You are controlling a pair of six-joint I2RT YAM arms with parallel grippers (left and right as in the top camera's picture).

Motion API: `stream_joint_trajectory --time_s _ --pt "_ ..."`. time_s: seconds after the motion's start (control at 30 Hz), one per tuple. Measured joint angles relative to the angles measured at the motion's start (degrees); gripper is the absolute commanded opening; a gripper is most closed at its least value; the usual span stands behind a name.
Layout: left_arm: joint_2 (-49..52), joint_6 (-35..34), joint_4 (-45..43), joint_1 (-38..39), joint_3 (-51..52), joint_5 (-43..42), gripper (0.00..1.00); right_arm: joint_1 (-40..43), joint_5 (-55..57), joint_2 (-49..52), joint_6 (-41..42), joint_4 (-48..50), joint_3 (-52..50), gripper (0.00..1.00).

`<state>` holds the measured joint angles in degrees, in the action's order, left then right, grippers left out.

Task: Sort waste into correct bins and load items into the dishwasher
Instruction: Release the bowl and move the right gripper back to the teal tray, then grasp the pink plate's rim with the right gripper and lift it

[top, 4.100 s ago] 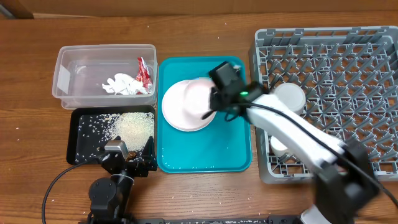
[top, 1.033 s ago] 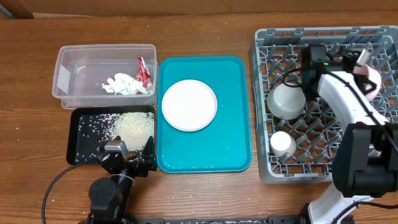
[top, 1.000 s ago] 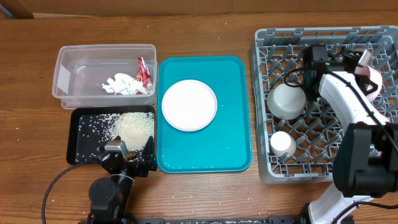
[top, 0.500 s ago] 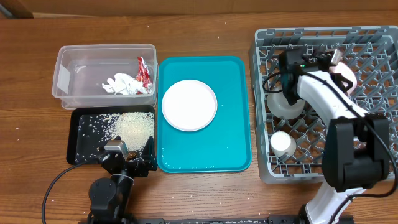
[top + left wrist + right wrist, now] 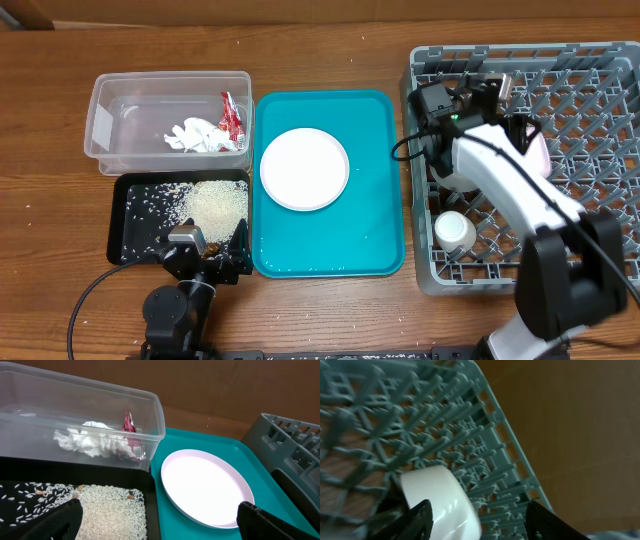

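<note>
You look to be in the loading step. Your right pincer (image 5: 479, 510) hangs over the left side of the grey dish rack (image 5: 600, 80), fingers apart and empty, with the pale bowl (image 5: 442, 497) just below it. The rack also holds a small white cup (image 5: 455, 232) and a pale pink bowl (image 5: 537, 150), half hidden by the arm. Next should be the white plate (image 5: 304, 168) lying flat on the teal tray (image 5: 330, 250); you will need a finger under its rim. The clear tub (image 5: 100, 125) holds the napkin (image 5: 198, 136) and red wrapper (image 5: 232, 112), and the black tray (image 5: 135, 235) holds the rice scraps (image 5: 215, 205). Your left pincer (image 5: 159, 507) rests apart and empty. No chopsticks are visible.
</note>
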<state>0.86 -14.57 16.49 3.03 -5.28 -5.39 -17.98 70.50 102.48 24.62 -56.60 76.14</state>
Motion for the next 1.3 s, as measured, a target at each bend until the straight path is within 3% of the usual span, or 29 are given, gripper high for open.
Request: stream_joint_trajectory --time_s 0.17,0.27,0.5,0.6,0.73,0.87,1.0,1.2,1.3 --pt "0.00 0.00 0.00 0.00 0.00 -0.02 1.00 -4.28 -10.67 -8.04 0.22 1.44 0.00 0.62" --pt "0.00 0.00 0.00 0.00 0.00 0.00 1.00 -6.32 -22.58 -10.49 0.22 2.97 0.00 0.61" --pt "0.00 0.00 0.00 0.00 0.00 0.00 1.00 -9.81 -58.86 -8.37 0.35 10.47 0.00 0.56" --pt "0.00 0.00 0.00 0.00 0.00 0.00 1.00 -11.32 -67.21 -4.15 1.64 13.03 0.00 0.55" --pt "0.00 0.00 0.00 0.00 0.00 -0.02 1.00 -12.39 -72.63 3.69 3.72 17.07 0.00 0.52" --pt "0.00 0.00 0.00 0.00 0.00 -0.02 1.00 -12.39 -75.30 9.64 4.81 19.89 0.00 0.41" --pt "0.00 0.00 0.00 0.00 0.00 -0.02 1.00 -12.39 -76.48 11.32 5.95 20.06 -0.11 0.21" --pt "0.00 0.00 0.00 0.00 0.00 0.00 1.00 -12.39 -76.41 11.39 7.76 20.09 -0.11 0.28" --pt "0.00 0.00 0.02 0.00 0.00 -0.02 1.00 -12.39 -75.93 11.93 9.55 20.20 -0.11 0.17"
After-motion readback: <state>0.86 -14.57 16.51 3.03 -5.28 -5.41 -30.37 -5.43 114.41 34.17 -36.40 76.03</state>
